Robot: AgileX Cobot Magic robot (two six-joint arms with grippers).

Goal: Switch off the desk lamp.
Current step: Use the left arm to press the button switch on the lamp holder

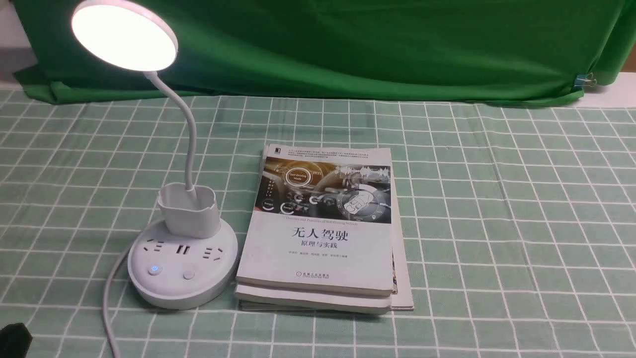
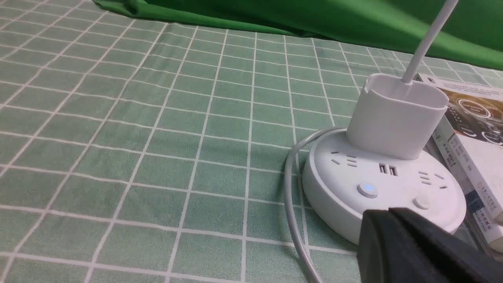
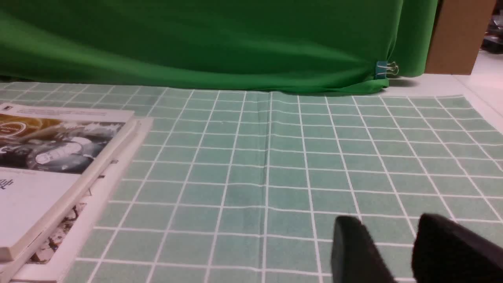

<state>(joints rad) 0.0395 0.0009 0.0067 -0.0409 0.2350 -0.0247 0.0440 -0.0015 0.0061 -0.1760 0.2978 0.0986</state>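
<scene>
The white desk lamp stands at the left; its round disc head (image 1: 124, 34) glows. A thin neck drops into a small cup holder (image 1: 189, 209) on the round base (image 1: 182, 268), which has sockets, a blue-lit button (image 1: 155, 269) and a plain button (image 1: 189, 274). The base also shows in the left wrist view (image 2: 383, 184), with the lit button (image 2: 367, 189). My left gripper (image 2: 389, 212) is shut and empty, off to the left and in front of the base; only a black tip (image 1: 14, 339) shows in the front view. My right gripper (image 3: 387, 228) is open over bare cloth, empty.
A stack of books (image 1: 323, 228) lies right beside the lamp base. The lamp's white cable (image 1: 110, 298) runs from the base toward the near edge. A green checked cloth (image 1: 497, 223) covers the table; a green curtain (image 1: 348, 44) hangs behind.
</scene>
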